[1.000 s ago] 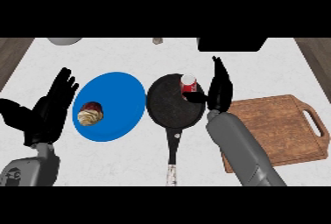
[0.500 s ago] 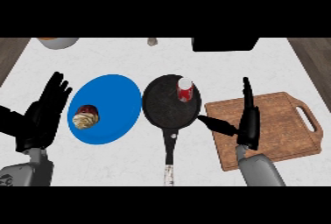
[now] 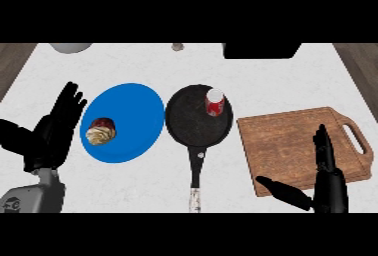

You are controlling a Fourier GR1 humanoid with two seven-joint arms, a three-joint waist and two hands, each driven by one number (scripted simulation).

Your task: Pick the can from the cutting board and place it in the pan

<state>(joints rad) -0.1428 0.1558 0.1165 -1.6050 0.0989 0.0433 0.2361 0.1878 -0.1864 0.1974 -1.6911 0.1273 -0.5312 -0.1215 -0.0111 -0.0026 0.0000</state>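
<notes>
A red can (image 3: pixel 214 103) with a white top stands upright inside the black pan (image 3: pixel 190 125), near its far right rim. The wooden cutting board (image 3: pixel 295 145) lies to the pan's right with nothing on it. My right hand (image 3: pixel 322 182) is open over the board's near edge, fingers straight and pointing away, thumb spread to the left. It is well apart from the can. At the left edge my left hand (image 3: pixel 52 131) rests open, fingers up, beside the blue plate.
A blue plate (image 3: pixel 136 112) left of the pan carries a brown and cream pastry (image 3: pixel 101 132). The pan's handle (image 3: pixel 196 182) points toward me. A grey bowl (image 3: pixel 71 47), a small object (image 3: pixel 178 47) and a black appliance (image 3: pixel 262 50) line the counter's far edge.
My right hand has left the can standing in the pan and drawn back toward me and rightward over the cutting board. The left hand stays put.
</notes>
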